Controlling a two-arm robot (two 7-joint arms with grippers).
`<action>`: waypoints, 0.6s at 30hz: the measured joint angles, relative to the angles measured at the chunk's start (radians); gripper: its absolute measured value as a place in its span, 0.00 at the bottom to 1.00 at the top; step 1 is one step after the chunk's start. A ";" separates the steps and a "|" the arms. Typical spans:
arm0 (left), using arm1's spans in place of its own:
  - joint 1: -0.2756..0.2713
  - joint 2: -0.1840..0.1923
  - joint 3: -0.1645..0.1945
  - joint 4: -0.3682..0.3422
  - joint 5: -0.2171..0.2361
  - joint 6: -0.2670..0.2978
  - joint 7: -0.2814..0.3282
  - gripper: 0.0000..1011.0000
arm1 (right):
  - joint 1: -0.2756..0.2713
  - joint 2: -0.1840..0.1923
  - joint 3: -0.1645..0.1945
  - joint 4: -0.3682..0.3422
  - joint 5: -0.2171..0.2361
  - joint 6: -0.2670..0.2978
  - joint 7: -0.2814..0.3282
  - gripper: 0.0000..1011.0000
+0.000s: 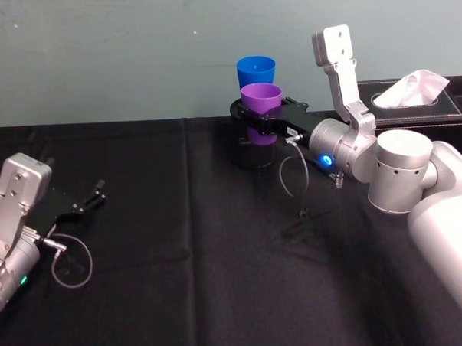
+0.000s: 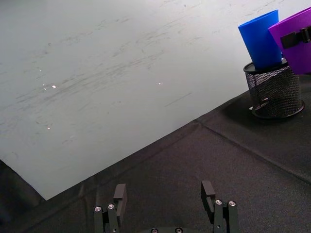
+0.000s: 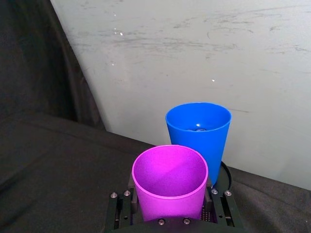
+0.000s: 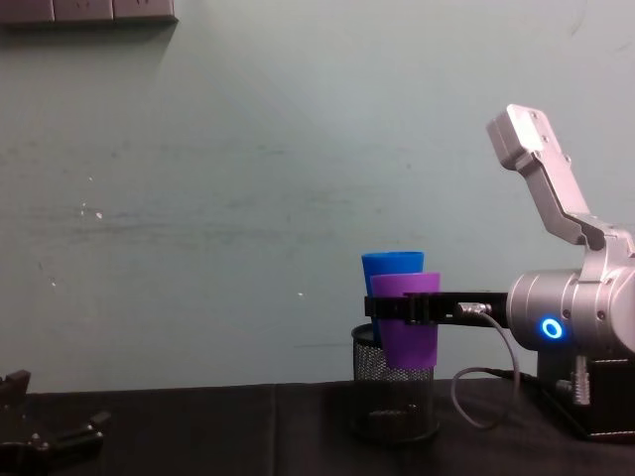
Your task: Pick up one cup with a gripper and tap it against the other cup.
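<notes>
Spreading across everything is one counter [image 1: 183, 298] under a black cloth, and two silver arms reach over it. Behind the right arm sits one black tissue box [image 1: 424, 107]. The right hand [image 1: 263, 124] is clamped around one purple cup [image 1: 260, 101], its two fingers pressed against the cup's sides and holding it upright, above the cloth. Just beyond that hand stands one blue cup [image 1: 256, 69], upright inside one black mesh pen holder [image 4: 395, 397]; the purple cup is right in front of the blue cup's side, very near, though whether they touch cannot be told. The left hand [image 1: 85, 201] rests low over the counter, well apart from the right hand and both cups, its two fingers [image 2: 120, 193] spread wide with nothing between them.
</notes>
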 joint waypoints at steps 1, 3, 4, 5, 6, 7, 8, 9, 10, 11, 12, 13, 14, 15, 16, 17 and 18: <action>0.000 0.000 0.000 0.000 0.000 0.000 0.000 0.99 | 0.000 0.000 0.000 0.000 0.000 0.000 0.000 0.72; 0.000 0.000 0.000 0.000 0.000 0.000 0.000 0.99 | 0.000 0.000 0.000 0.000 0.000 0.000 0.000 0.72; 0.000 0.000 0.000 0.000 0.000 0.000 0.000 0.99 | 0.000 0.000 0.000 0.000 0.000 0.000 0.000 0.72; 0.000 0.000 0.000 0.000 0.000 0.000 0.000 0.99 | 0.000 0.000 0.000 0.000 0.000 0.000 0.000 0.72; 0.000 0.000 0.000 0.000 0.000 0.000 0.000 0.99 | 0.000 0.000 0.000 0.000 0.000 0.000 0.000 0.72; 0.000 0.000 0.000 0.000 0.000 0.000 0.000 0.99 | 0.000 0.000 0.000 0.000 0.000 0.000 0.000 0.72; 0.000 0.000 0.000 0.000 0.000 0.000 0.000 0.99 | 0.000 0.000 0.000 0.000 0.000 0.000 0.000 0.72; 0.000 0.000 0.000 0.000 0.000 0.000 0.000 0.99 | 0.000 0.000 0.000 0.000 0.000 0.000 0.000 0.72; 0.000 0.000 0.000 0.000 0.000 0.000 0.000 0.99 | 0.000 0.000 0.000 0.000 0.000 0.000 0.000 0.72; 0.000 0.000 0.000 0.000 0.000 0.000 0.000 0.99 | 0.000 0.000 0.000 0.000 0.000 0.000 0.000 0.72; 0.000 0.000 0.000 0.000 0.000 0.000 0.000 0.99 | 0.000 0.000 0.000 0.000 0.000 0.000 0.000 0.72; 0.000 0.000 0.000 0.000 0.000 0.000 0.000 0.99 | 0.000 0.000 0.000 0.000 0.000 0.000 0.000 0.72; 0.000 0.000 0.000 0.000 0.000 0.000 0.000 0.99 | 0.000 0.000 0.000 0.000 0.000 0.000 0.000 0.72; 0.000 0.000 0.000 0.000 0.000 0.000 0.000 0.99 | 0.000 0.000 0.000 0.000 0.000 0.000 0.000 0.72; 0.000 0.000 0.000 0.000 0.000 0.000 0.000 0.99 | 0.000 0.000 0.000 0.000 0.000 0.000 0.000 0.72; 0.000 0.000 0.000 0.000 0.000 0.000 0.000 0.99 | 0.000 0.000 0.000 0.000 0.000 0.000 0.000 0.72; 0.000 0.000 0.000 0.000 0.000 0.000 0.000 0.99 | 0.000 0.000 0.000 0.000 0.000 0.000 0.000 0.72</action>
